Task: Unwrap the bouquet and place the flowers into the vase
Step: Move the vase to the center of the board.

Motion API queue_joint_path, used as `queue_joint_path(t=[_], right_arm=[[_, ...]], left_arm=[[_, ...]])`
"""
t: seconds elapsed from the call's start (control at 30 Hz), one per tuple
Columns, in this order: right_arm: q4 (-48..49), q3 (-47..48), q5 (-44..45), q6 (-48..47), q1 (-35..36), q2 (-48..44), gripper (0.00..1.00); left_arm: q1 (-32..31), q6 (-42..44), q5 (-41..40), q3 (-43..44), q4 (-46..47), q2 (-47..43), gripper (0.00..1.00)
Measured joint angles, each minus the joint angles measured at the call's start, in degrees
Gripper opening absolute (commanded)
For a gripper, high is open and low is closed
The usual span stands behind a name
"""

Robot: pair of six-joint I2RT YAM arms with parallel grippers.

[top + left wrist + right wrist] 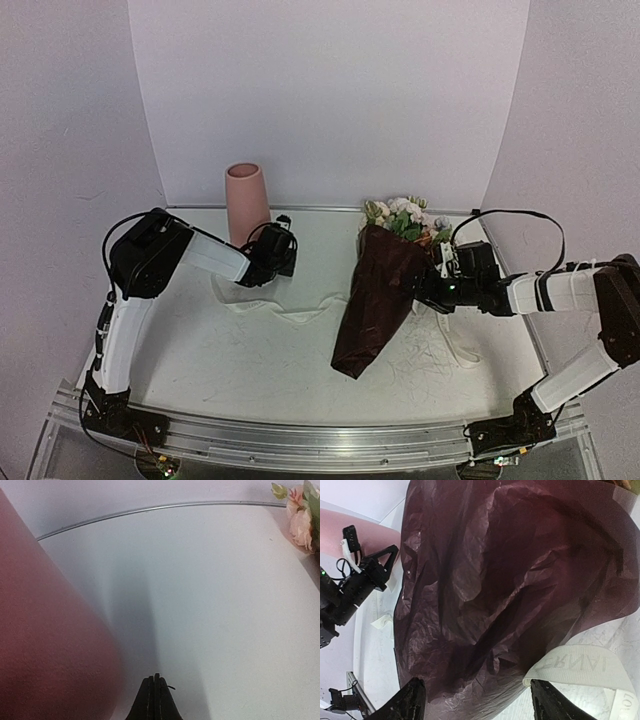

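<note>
Far left of the tabletop (300,370): vase (247,200) upright, left gripper (283,243) just beside it, jaws pressed shut on nothing. Could tip the vase with any sideways swing. Toward the far right corner: bouquet (383,290) lying with flowers (405,218) at the far edge, wrapping paper (510,580) on. Right gripper (480,700) against it, jaws wide apart astride the paper, nothing pinched yet. Might tear the thin paper, catch the loose ribbon (580,666), or drag the whole bunch.

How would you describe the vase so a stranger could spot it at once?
Start on the white table, at its back edge, left half. Beside the left gripper stands the vase: tall, smooth, plain salmon-pink, unlike the crinkled dark red bouquet to its right.
</note>
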Motion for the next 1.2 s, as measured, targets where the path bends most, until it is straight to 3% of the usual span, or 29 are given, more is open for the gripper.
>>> queue_joint_path(t=[0.2,0.37,0.53,0.67,0.83,0.97,1.03,1.2], right_arm=[[0.68,0.02,-1.51,0.46,1.15,0.0,0.72],[0.2,0.04,-0.86,1.22,2.24,-0.08,0.85],[-5.18,0.98,7.66,3.29,2.34,-1.17,0.88],[-9.18,1.88,14.7,5.06,2.29,-1.27,0.84],[-11.92,1.88,19.71,7.2,1.48,-1.23,0.75],[-12.77,1.59,21.57,9.5,0.95,-1.01,0.61],[-12.79,0.78,22.4,10.7,0.91,-1.01,0.55],[-13.68,-2.76,23.68,12.68,0.88,-1.25,0.56]], left_arm=[[1.94,-0.4,0.75,-1.88,-0.13,-0.01,0.0],[2.99,-0.4,3.34,-2.52,-0.19,-0.33,0.03],[3.01,-0.08,8.12,-3.73,-0.64,-1.57,0.15],[2.87,0.96,15.19,-5.33,-1.08,-3.98,0.24],[1.24,2.71,20.91,-6.97,-1.6,-9.17,0.44],[-2.41,5.39,25.96,-8.14,-1.55,-13.75,0.73],[-4.99,7.33,28.64,-9.08,-1.52,-15.8,0.82],[-11.68,10.32,35.71,-10.92,-1.6,-19.14,0.96]])
